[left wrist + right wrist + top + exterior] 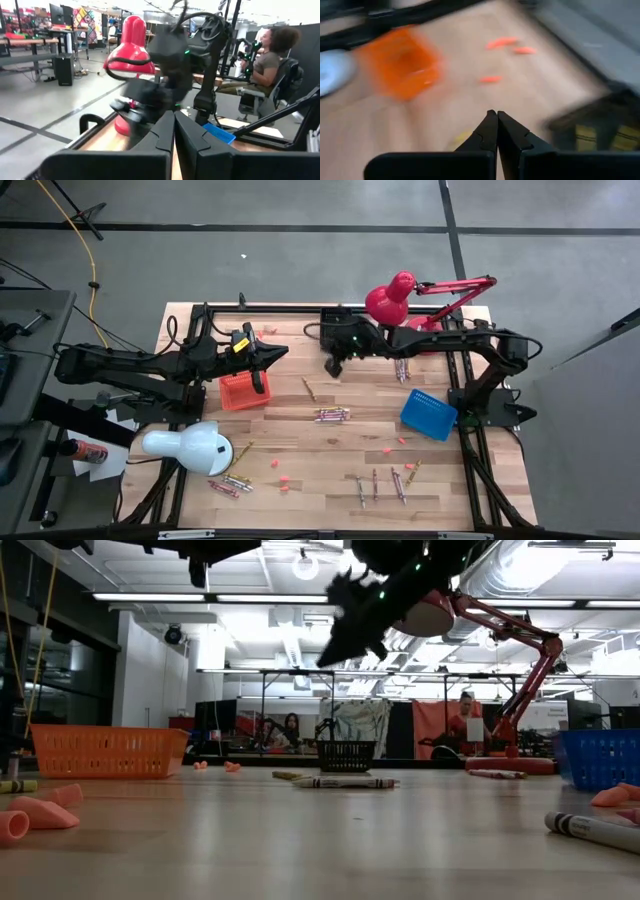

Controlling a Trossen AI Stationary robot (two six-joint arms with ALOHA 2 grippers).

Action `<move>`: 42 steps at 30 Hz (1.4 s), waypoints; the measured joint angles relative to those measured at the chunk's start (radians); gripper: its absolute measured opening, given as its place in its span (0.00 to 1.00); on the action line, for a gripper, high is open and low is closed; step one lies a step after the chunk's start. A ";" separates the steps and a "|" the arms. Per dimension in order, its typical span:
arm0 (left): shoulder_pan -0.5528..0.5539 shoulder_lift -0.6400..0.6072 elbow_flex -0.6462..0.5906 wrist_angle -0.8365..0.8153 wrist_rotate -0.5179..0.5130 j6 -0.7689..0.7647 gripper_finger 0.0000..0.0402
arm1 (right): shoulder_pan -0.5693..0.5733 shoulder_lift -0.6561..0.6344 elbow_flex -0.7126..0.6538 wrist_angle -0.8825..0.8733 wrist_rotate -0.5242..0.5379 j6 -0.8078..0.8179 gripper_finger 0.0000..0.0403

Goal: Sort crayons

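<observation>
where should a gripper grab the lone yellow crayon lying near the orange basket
Take the yellow crayon at mid-length, coming straight down from above. It lies flat and alone on the table, slanted, so the fingers should close across its thin width, turned square to its long axis. The orange basket sits clear to its left.

Crayons lie flat on the bench in scattered groups — a tight bunch [332, 415] near the centre, a single yellowish one [309, 388] just beyond it, a bunch [402, 370] at the far side, several loose sticks [385, 483] along the near edge, and a small cluster [230, 484] at the near-left corner.
</observation>
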 joint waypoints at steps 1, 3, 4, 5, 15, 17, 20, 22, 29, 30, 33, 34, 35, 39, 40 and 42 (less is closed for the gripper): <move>0.000 0.000 0.000 0.000 0.000 0.014 0.01 | 0.012 -0.005 0.000 -0.001 -0.064 0.002 0.00; 0.000 -0.003 0.000 -0.002 0.000 0.032 0.01 | 0.036 -0.006 0.002 0.008 -0.146 0.049 0.00; 0.000 -0.010 0.000 -0.004 -0.001 0.041 0.01 | 0.050 -0.004 0.001 0.002 -0.149 0.084 0.00; 0.000 -0.016 0.000 0.002 -0.012 0.047 0.01 | 0.063 0.004 0.001 0.006 -0.147 0.106 0.01; 0.000 -0.141 0.000 0.000 -0.105 0.039 0.01 | 0.172 0.172 0.090 -0.032 0.041 0.108 0.38; 0.000 -0.157 0.000 -0.003 -0.108 0.039 0.01 | 0.189 0.229 0.151 -0.092 0.105 0.082 0.47; 0.000 -0.172 0.000 -0.005 -0.107 0.039 0.01 | 0.207 0.320 0.261 -0.228 0.236 0.141 0.55; 0.000 -0.174 0.000 -0.001 -0.107 0.039 0.01 | 0.211 0.381 0.327 -0.318 0.283 0.197 0.57; 0.000 -0.179 0.000 -0.009 -0.107 0.039 0.01 | 0.197 0.538 0.490 -0.395 0.305 0.318 0.57; 0.000 -0.179 0.000 -0.009 -0.104 0.039 0.01 | 0.193 0.556 0.506 -0.407 0.309 0.327 0.56; 0.000 -0.182 0.000 -0.005 -0.102 0.037 0.01 | 0.177 0.593 0.533 -0.445 0.318 0.388 0.54; 0.000 -0.182 0.000 -0.006 -0.102 0.037 0.01 | 0.174 0.600 0.534 -0.448 0.317 0.405 0.54; 0.000 -0.181 0.000 -0.006 -0.102 0.037 0.01 | 0.170 0.605 0.535 -0.455 0.312 0.424 0.53; 0.000 -0.181 0.000 -0.006 -0.101 0.037 0.01 | 0.155 0.610 0.504 -0.488 0.281 0.502 0.49; 0.000 -0.181 0.000 -0.006 -0.101 0.037 0.01 | 0.152 0.610 0.500 -0.488 0.256 0.510 0.48; 0.000 -0.181 0.000 -0.006 -0.101 0.037 0.01 | 0.143 0.606 0.485 -0.477 0.192 0.510 0.46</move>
